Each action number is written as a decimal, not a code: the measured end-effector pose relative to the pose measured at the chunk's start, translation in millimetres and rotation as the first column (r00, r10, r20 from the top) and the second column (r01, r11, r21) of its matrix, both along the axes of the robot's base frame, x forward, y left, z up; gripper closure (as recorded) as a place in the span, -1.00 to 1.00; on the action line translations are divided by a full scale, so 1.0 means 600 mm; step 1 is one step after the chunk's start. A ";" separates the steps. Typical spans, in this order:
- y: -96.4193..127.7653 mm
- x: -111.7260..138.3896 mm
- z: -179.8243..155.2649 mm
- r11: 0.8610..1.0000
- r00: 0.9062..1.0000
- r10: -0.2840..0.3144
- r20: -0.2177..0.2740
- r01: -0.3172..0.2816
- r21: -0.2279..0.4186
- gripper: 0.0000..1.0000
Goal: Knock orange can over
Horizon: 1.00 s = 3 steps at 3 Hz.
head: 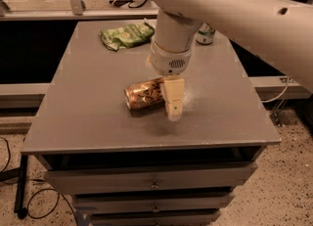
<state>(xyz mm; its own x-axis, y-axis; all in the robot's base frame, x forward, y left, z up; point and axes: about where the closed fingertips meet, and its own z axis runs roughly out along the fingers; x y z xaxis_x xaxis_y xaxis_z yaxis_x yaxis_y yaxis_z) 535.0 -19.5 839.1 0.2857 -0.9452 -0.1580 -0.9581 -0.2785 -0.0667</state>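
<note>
The orange can (143,95) is shiny orange-copper. It lies on its side near the middle of the grey table (83,102), its long axis running left to right. My gripper (172,108) hangs from the white arm (172,39) and points down at the table. It stands right against the can's right end, slightly in front of it. The can's right end is hidden behind the gripper.
A green snack bag (127,35) lies at the back left of the table. A white-and-green can (206,34) stands at the back right, partly behind the arm. Drawers (154,185) sit under the table's front edge. A glass railing runs behind the table.
</note>
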 end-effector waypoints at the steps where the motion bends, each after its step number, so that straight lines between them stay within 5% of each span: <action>1: -0.019 -0.001 0.003 0.993 0.998 -0.059 -0.023 0.061 0.103 -1.00; 2: -0.061 0.000 -0.012 0.941 0.985 -0.165 -0.055 0.174 0.291 -1.00; 3: -0.096 0.006 -0.028 0.838 0.966 -0.254 -0.052 0.246 0.488 -1.00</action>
